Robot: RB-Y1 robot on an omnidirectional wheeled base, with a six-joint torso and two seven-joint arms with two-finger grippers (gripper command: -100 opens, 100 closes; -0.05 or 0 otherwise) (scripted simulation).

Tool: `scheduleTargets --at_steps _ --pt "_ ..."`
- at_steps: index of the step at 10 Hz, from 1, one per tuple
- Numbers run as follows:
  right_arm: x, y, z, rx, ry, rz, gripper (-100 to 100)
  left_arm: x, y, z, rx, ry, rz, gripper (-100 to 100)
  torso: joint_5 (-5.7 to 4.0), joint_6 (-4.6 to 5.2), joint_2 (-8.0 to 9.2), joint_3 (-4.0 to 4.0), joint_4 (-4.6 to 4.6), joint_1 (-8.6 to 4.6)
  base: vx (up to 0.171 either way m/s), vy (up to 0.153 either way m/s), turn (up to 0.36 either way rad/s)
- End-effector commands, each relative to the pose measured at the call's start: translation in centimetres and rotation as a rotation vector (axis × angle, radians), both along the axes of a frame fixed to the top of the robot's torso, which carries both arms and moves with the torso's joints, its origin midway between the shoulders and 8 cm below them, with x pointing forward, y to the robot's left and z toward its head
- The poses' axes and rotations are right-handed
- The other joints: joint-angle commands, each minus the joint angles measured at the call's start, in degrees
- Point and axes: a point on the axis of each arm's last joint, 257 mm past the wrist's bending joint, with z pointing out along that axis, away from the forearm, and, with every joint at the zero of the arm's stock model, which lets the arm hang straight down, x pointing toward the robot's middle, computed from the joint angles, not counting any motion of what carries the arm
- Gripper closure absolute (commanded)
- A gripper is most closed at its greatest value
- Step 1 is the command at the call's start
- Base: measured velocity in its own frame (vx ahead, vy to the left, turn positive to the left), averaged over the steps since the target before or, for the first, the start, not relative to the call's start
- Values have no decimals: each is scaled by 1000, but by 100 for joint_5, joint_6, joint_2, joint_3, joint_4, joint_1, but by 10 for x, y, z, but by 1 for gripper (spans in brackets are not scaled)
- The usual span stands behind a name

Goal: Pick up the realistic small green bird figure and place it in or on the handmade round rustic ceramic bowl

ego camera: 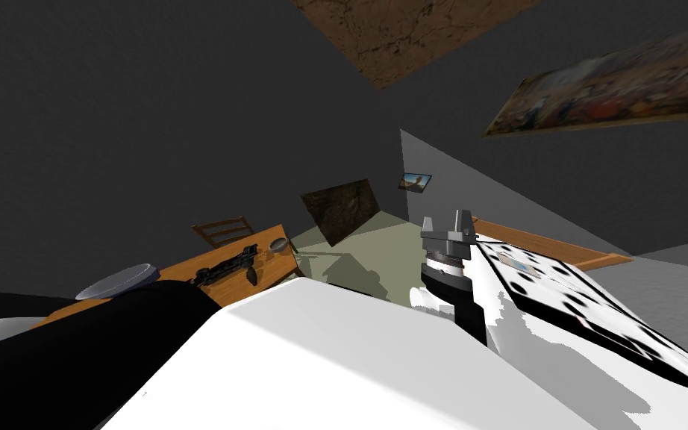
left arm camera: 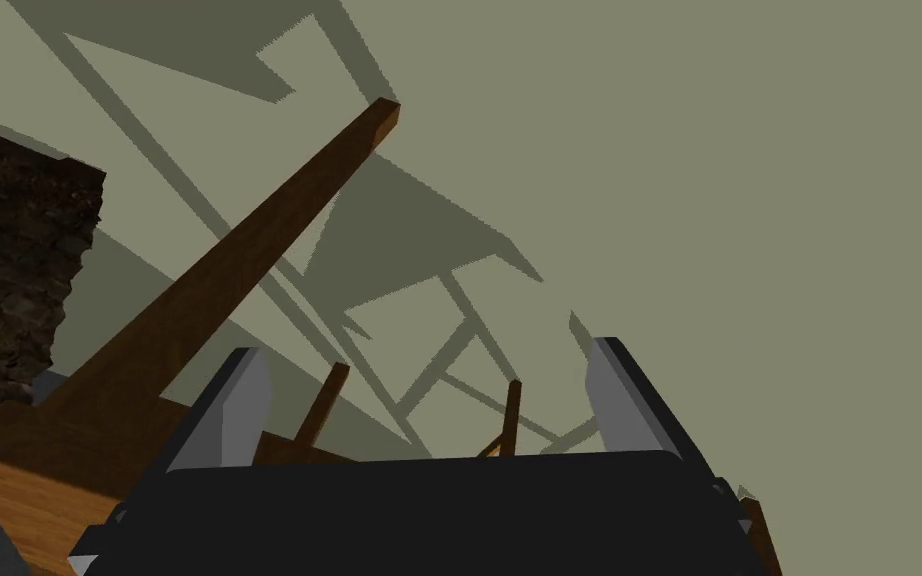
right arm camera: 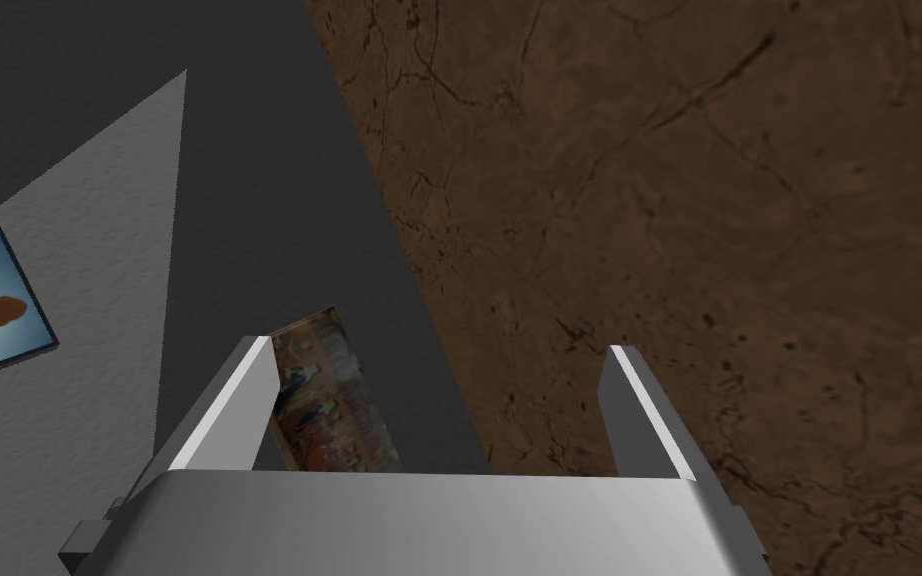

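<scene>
A wooden table (ego camera: 275, 265) stands ahead on my left. Near its far corner lies a small dark figure (ego camera: 251, 276), possibly the bird. Just beyond it sits a small round grey bowl (ego camera: 279, 243). A wider grey dish (ego camera: 119, 282) rests at the table's near end. My right gripper (ego camera: 445, 224) is raised at the centre right, far from the table, open and empty (right arm camera: 439, 350). My left gripper (left arm camera: 424, 355) is open and empty, looking down past the table's corner (left arm camera: 9, 480) and leg (left arm camera: 229, 270) at the floor.
A long black object (ego camera: 223, 267) lies on the table between the dish and the figure. A wooden chair (ego camera: 223, 230) stands behind the table; its legs (left arm camera: 324, 400) are near my left gripper. A dark brown panel (ego camera: 339, 205) and a white, black-spotted surface (ego camera: 559, 287) lie further right.
</scene>
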Motion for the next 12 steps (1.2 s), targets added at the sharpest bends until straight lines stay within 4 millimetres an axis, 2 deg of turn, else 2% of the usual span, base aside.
scheduleTargets --at_steps 1,4,5,7,10,12 --pt "0 0 0 0 0 0 0 -12 27 3 51 55 -5 -100 0 0 0 0 0 0 84 75 -147" --pt "0 0 0 0 0 0 0 -22 79 10 143 136 -8 -100 7 0 -7 -4 -2 36 89 136 -137" --pt "0 0 0 0 0 0 0 -22 79 10 143 136 -8 -100 10 -1 -7 -4 -2 44 66 126 -45" --pt "0 0 0 0 0 0 0 -22 105 16 191 169 -4 -100 8 -1 4 2 1 31 59 146 -95" --pt "0 0 0 0 0 0 0 -14 134 24 244 186 8 -100 17 -1 -18 -10 -3 71 101 229 -97" --pt "0 0 0 0 0 0 0 -13 134 24 246 187 9 -100 17 -3 -6 -4 -2 65 41 158 -37"
